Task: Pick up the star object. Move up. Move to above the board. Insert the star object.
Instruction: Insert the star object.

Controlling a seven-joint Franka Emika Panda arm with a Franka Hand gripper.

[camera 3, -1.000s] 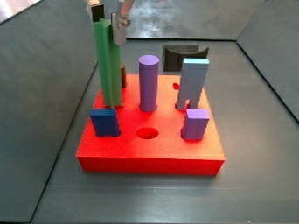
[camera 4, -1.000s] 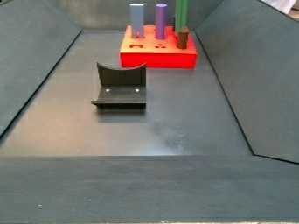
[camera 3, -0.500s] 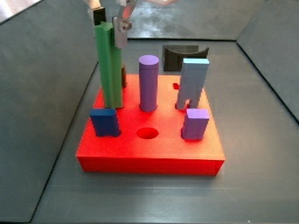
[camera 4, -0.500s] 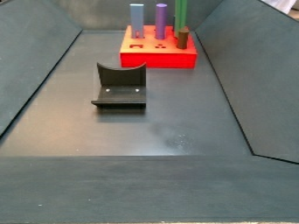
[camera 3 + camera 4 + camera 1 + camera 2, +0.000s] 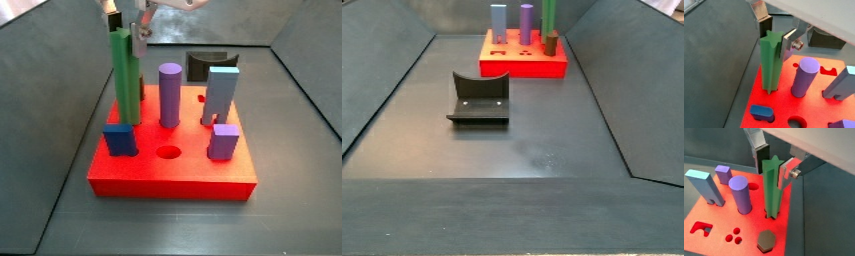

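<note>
A dark grey, matte floor walled by slanted grey panels fills both side views, and a thick square bright-red board [image 5: 171,160] sits toward its far end in a side view [image 5: 523,55]. Nearer the middle of the floor, well apart from the board, stands the dark L-shaped fixture [image 5: 478,98].

The board has its pegs upright in or at shaped holes: a tall, slender green star object with ridged sides [image 5: 123,75] near one edge, a purple round cylinder [image 5: 170,95], a light-blue square post [image 5: 222,93], a short dark-blue block [image 5: 120,139] and a short lilac block [image 5: 225,141]; one round hole [image 5: 167,153] stays unfilled.

The star object's foot appears only at the mouth of its hole [image 5: 769,91], so insertion looks incomplete. The gripper [image 5: 773,164] hovers at the post's top, its silver plates closed on it, apparently still holding it.
</note>
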